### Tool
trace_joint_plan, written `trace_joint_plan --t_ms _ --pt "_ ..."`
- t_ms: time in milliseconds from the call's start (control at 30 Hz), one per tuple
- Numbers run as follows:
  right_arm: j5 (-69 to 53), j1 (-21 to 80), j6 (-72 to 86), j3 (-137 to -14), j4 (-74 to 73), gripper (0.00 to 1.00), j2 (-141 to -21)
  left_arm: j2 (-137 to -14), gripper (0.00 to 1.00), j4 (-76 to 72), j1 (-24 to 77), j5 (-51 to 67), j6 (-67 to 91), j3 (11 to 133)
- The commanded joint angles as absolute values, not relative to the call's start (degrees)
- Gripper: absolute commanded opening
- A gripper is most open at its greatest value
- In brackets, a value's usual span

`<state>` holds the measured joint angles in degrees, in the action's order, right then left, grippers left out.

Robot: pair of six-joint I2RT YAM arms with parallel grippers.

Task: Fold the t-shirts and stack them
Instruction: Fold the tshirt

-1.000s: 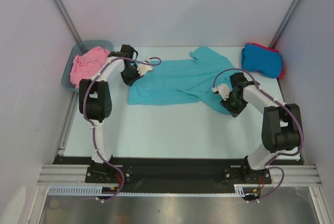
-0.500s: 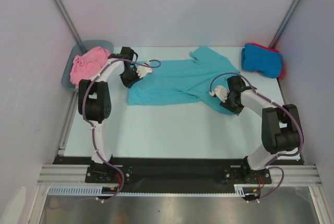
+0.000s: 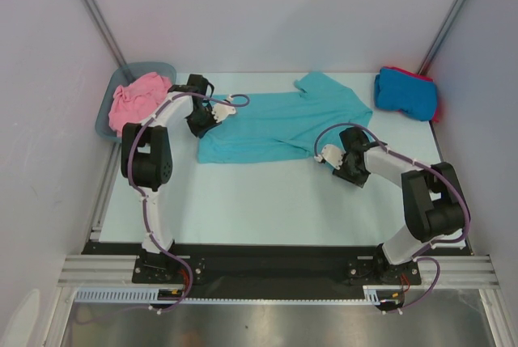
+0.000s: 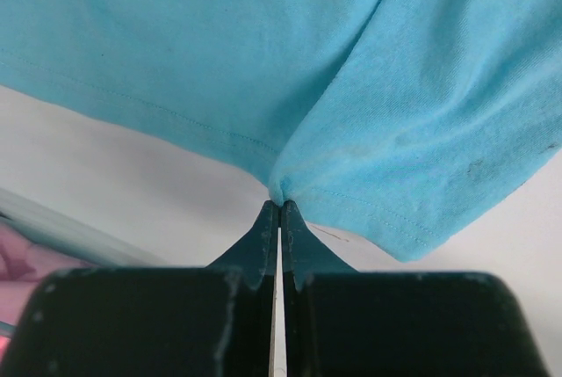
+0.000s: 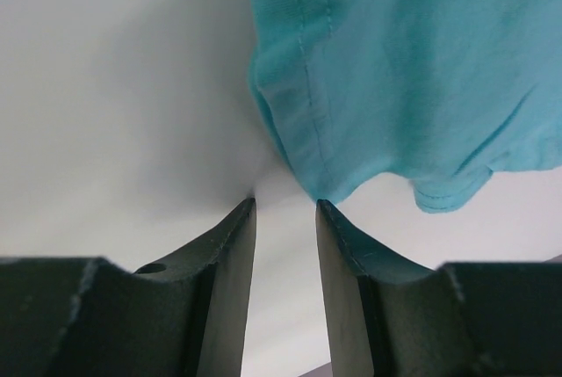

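A teal t-shirt (image 3: 275, 124) lies spread across the middle of the table. My left gripper (image 3: 207, 123) is at its left edge. In the left wrist view the left gripper (image 4: 279, 206) is shut on a pinch of the teal hem (image 4: 351, 113). My right gripper (image 3: 333, 159) sits low at the shirt's near right corner. In the right wrist view the right gripper (image 5: 285, 206) is open, with the teal corner (image 5: 386, 78) touching its right fingertip (image 5: 327, 214) and only bare table in the gap. A pink t-shirt (image 3: 136, 100) is bunched in the tub. A folded bright blue t-shirt (image 3: 405, 92) rests on a red one (image 3: 438, 107).
The grey-blue tub (image 3: 154, 69) stands at the back left corner, against the left wall. The blue and red stack is at the back right, near the right wall. White table (image 3: 259, 201) shows between the teal shirt and the arm bases.
My right gripper has slid left and a little nearer, along the teal shirt's near right corner. The left gripper keeps its pinch and has barely moved.
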<state>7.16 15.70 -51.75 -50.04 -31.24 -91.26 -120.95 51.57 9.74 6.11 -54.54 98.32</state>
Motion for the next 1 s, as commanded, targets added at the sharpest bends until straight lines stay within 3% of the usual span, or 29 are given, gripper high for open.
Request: trace_joint_plan --t_ms 0,333,433,533,967 --pt "8.26 15.91 -52.21 -49.31 -28.05 0.39 -90.7 -116.89 0.0 51.06 10.02 6.59 -55.37 99.23" --pt "9.58 15.91 -53.96 -48.6 -23.47 0.38 -94.13 -116.37 0.0 51.07 10.02 6.15 -55.46 99.14" --pt "9.75 16.0 -54.58 -48.34 -23.12 0.25 -94.48 -116.28 0.0 51.06 10.02 6.24 -55.37 99.14" --pt "9.93 16.0 -54.93 -48.43 -23.47 0.0 -94.22 -116.1 0.0 51.15 10.02 6.06 -55.37 98.97" --pt "8.61 16.0 -51.68 -56.77 -31.55 0.0 -89.13 -116.37 0.0 50.63 10.02 6.59 -55.02 99.4"
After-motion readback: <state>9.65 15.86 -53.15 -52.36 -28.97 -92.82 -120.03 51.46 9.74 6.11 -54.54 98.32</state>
